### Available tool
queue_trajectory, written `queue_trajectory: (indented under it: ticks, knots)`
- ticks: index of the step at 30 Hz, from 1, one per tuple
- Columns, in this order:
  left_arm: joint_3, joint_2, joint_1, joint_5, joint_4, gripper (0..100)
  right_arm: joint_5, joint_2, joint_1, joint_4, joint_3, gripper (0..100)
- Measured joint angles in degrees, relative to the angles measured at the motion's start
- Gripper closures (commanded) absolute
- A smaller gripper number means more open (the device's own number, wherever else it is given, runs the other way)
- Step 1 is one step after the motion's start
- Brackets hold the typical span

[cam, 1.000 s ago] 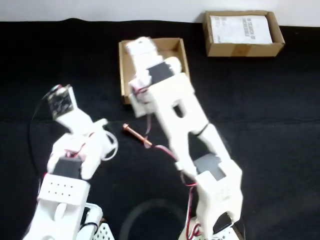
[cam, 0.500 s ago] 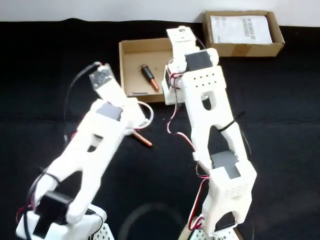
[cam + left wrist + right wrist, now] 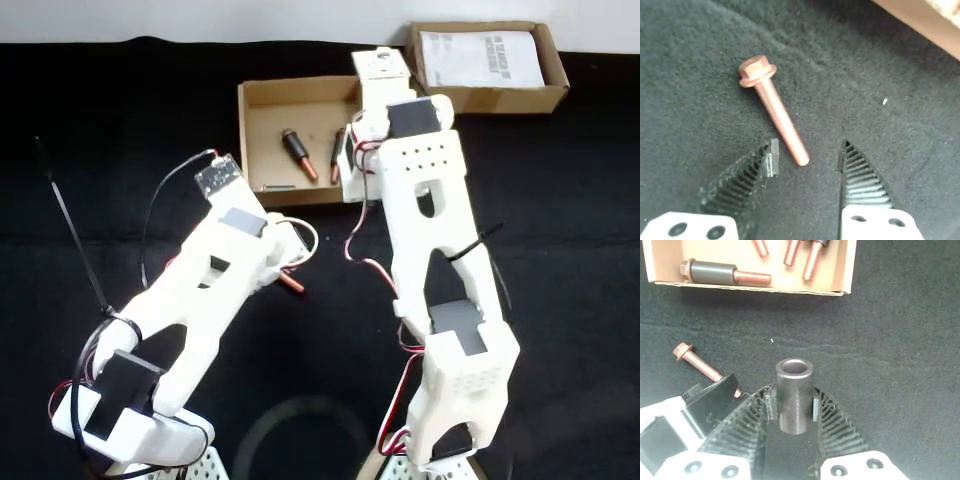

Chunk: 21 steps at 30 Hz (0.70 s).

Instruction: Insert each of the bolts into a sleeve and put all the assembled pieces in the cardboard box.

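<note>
A copper bolt (image 3: 775,110) lies flat on the black cloth (image 3: 560,250), just in front of the cardboard box (image 3: 243,140). My left gripper (image 3: 808,146) hangs open over the bolt's threaded end, its tip between the two fingers. From above, the bolt (image 3: 291,282) peeks out beside the left arm. My right gripper (image 3: 794,402) is shut on an upright dark grey sleeve (image 3: 794,387), held above the cloth near the box (image 3: 720,250), with the bolt (image 3: 702,365) off to one side. Assembled pieces (image 3: 298,155) lie in the box.
A second cardboard box (image 3: 485,98) holding a printed sheet stands at the back right. The right arm (image 3: 430,230) stretches from the front edge up beside the task box. Loose cables hang off both arms.
The left arm has swung from the left side in over the bolt. The right arm has shifted off the box to its right, uncovering the pieces inside.
</note>
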Motion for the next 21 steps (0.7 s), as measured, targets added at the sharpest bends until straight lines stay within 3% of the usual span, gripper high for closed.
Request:
queue_trajectory:
  ticks: [10, 17, 21]
  knots:
    - [11.87, 0.0, 0.26, -5.01, -16.62, 79, 0.18, 0.0, 2.02, 0.53, 0.0, 99.2]
    - [12.66, 0.97, -0.53, -7.65, -20.13, 90, 1.58, 0.0, 2.02, 1.14, 0.0, 99.2]
    - [11.6, 3.16, -1.49, -9.93, -20.66, 89, 3.08, 0.0, 2.02, 1.58, 0.0, 99.2]
